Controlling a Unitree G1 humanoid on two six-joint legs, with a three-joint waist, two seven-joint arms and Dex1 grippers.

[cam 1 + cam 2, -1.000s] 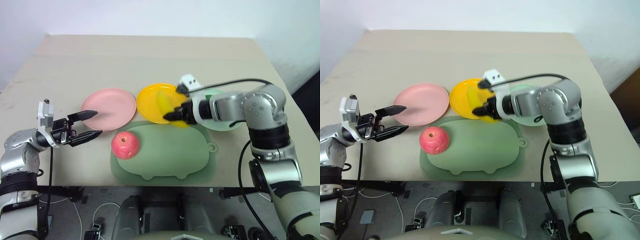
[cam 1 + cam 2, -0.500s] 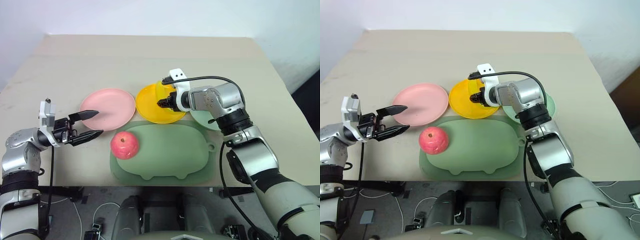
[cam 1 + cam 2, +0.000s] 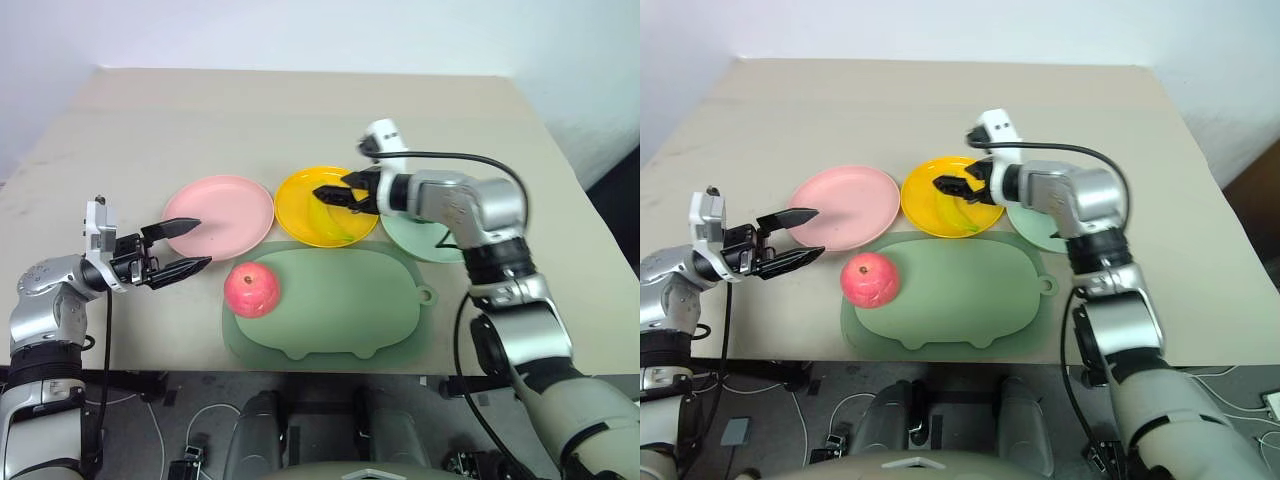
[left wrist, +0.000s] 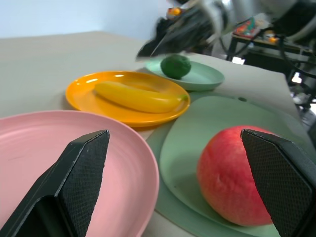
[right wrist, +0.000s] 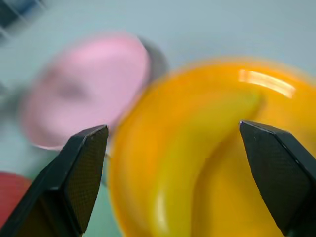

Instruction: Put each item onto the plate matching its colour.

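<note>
Left gripper [image 3: 178,247] spread wide, empty, level beside pink plate [image 3: 219,211]. Apple [image 3: 251,289] just beyond its tips, on green board [image 3: 330,303], far nearer than right gripper [image 3: 335,196], also open, above banana [image 3: 330,215] on yellow plate [image 3: 295,222].

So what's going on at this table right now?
A robot is sorting toy fruit onto plates of matching colour. The banana lies on the yellow plate, with the open right gripper just above it. The green fruit sits on the green plate. The apple is on the green board, not yet on the pink plate. The left gripper is open beside the pink plate, near the apple.
</note>
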